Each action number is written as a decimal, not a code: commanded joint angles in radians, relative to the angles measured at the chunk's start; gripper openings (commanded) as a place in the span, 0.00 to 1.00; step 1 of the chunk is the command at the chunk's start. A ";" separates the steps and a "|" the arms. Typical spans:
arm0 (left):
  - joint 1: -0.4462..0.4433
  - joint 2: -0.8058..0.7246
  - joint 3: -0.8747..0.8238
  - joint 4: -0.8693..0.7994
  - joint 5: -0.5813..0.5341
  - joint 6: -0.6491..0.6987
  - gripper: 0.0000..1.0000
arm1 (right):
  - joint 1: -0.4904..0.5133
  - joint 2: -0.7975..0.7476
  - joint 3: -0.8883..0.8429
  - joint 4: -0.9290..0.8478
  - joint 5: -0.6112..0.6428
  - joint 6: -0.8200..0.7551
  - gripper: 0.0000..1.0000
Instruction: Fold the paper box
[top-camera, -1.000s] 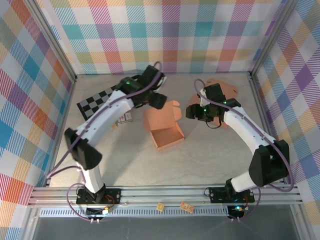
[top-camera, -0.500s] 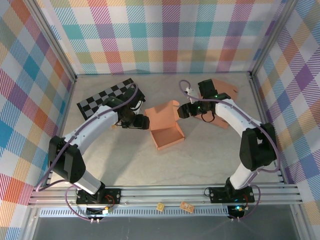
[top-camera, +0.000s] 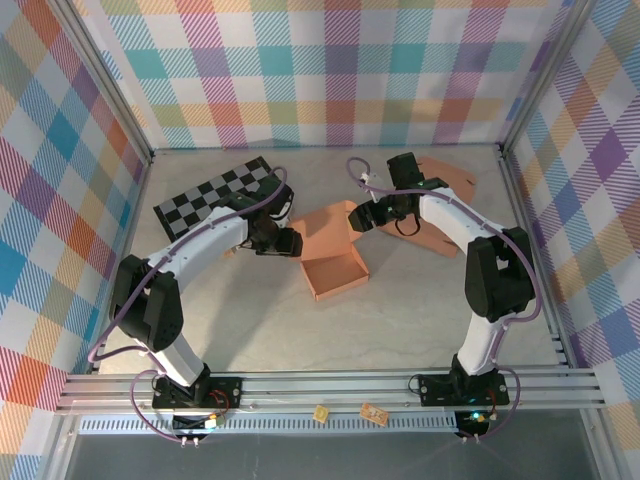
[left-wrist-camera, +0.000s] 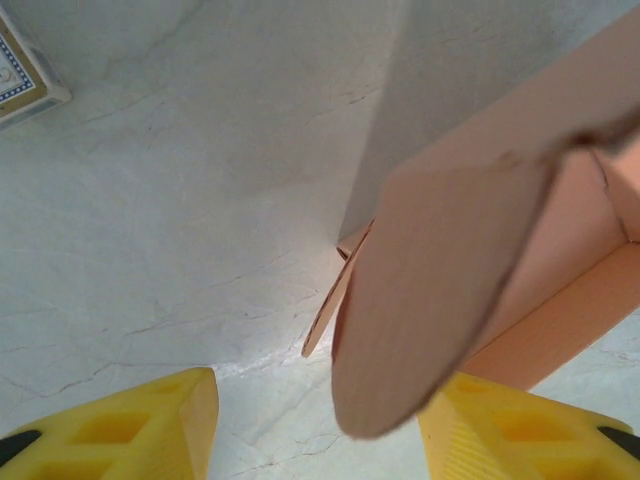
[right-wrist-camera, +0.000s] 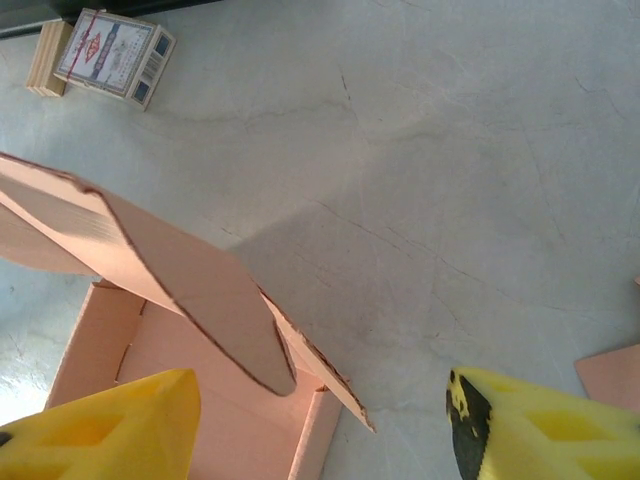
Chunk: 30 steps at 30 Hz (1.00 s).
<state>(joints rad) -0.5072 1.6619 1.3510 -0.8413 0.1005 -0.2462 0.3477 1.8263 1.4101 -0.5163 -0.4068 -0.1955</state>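
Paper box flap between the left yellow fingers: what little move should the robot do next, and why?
Probably close the left gripper on the rounded flap. The flap hangs between its yellow fingers, which stand apart and do not seem to pinch it yet. The paper box lies open, so that flap likely needs holding before it can be tucked in.

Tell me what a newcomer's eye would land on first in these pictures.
The salmon paper box in the middle of the table stands out first, its tray open and its lid flap raised at the far side. The left gripper and right gripper flank that flap, both with fingers apart. Beyond them, the bright plaid walls and a black-and-white checkerboard at the far left draw the eye.
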 joint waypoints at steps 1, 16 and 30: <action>0.006 0.026 0.008 0.022 0.031 -0.011 0.52 | 0.004 0.006 0.030 -0.003 -0.039 0.000 0.65; -0.025 0.081 0.041 0.052 0.023 -0.043 0.14 | 0.010 -0.012 0.020 -0.013 -0.085 0.061 0.60; -0.027 0.168 0.208 -0.030 -0.009 0.246 0.00 | 0.010 -0.203 -0.114 0.087 -0.067 0.291 0.61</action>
<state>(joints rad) -0.5278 1.8076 1.5173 -0.8188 0.0879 -0.1349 0.3527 1.7149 1.3231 -0.4942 -0.4500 -0.0025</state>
